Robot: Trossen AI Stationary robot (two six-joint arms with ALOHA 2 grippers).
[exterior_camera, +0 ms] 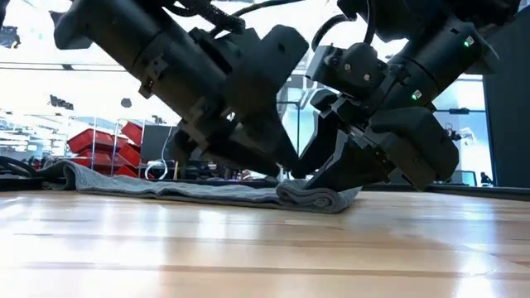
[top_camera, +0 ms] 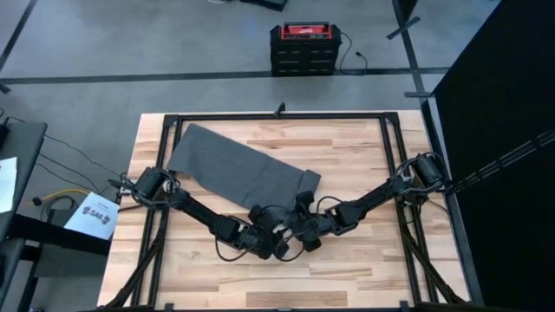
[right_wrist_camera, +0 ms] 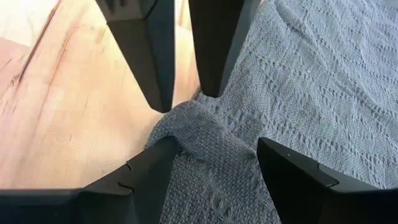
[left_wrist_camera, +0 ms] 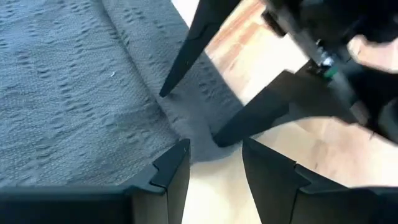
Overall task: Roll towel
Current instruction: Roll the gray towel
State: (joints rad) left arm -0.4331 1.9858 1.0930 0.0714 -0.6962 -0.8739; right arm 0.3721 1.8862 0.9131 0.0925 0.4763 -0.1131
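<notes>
- The towel (top_camera: 238,169) lies flat on the bench (top_camera: 347,269), with its long axis running diagonally from the far-left part of the bench down toward the middle. The near end is where both arms meet.
- That near end is already bunched into a small fold or first turn of a roll (exterior_camera: 319,197). The low view shows it as a little hump, with the rest of the cloth lying flat and trailing away behind it.
- The left hand (left_wrist_camera: 214,163) sits right at the towel's near corner. Its fingers are open, with the cloth edge just ahead of the gap, and it doesn't look like it's holding anything.
- The right hand (right_wrist_camera: 214,158) is open wider and straddles the bunched end. The hump sits between its fingers, with one finger touching the fold, but it isn't pinched shut on it.
- Both hands are about equally close to the end, almost tip to tip, coming in from opposite sides.
- My guess is the roll has only just started. The key thing is that the whole unrolled length lies away from the hands toward the far left, so rolling has to travel along that diagonal and stay square to it, or the roll goes cone-shaped.
</notes>
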